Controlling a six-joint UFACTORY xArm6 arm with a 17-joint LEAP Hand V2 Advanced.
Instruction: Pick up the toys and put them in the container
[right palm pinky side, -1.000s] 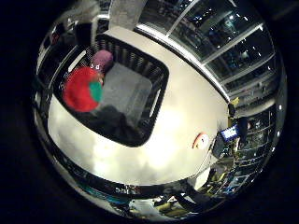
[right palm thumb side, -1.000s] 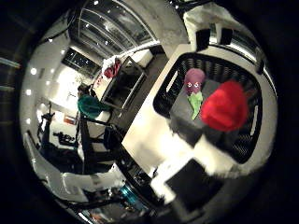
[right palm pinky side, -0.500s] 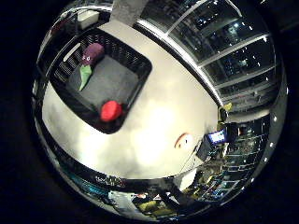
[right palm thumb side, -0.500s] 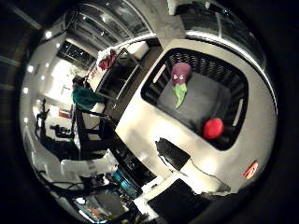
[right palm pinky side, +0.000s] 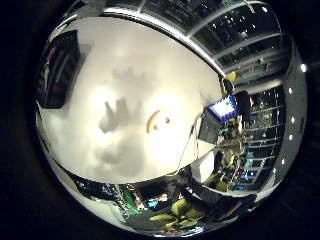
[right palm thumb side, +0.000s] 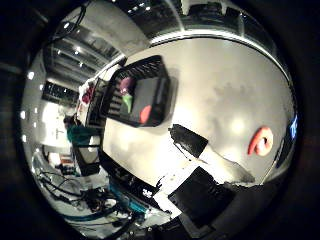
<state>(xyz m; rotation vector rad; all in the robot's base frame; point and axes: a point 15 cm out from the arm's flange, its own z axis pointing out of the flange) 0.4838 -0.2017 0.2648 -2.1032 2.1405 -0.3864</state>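
Observation:
A black mesh container (right palm thumb side: 163, 85) stands on the white table (right palm thumb side: 225, 80). In it lie a red toy (right palm thumb side: 147, 113) and a purple toy with a green part (right palm thumb side: 125, 84). An orange and white curved toy (right palm pinky side: 157, 121) lies alone on the table, away from the container; the thumb side view shows it too (right palm thumb side: 261, 140). My hand (right palm thumb side: 205, 170) is high above the table between the container and this toy. Its fingers that show reach out straight with nothing on them. Their shadow (right palm pinky side: 113, 115) falls spread on the table beside the toy.
The container also shows at the table's edge in the little finger side view (right palm pinky side: 57, 68). A laptop with a lit screen (right palm pinky side: 221, 106) stands on the table near its edge; beyond the edge are desks, racks and room clutter.
The camera has swung from over the container to over the open table, toward the orange toy. One second ago the red toy was close to the palm; it then lay in the container.

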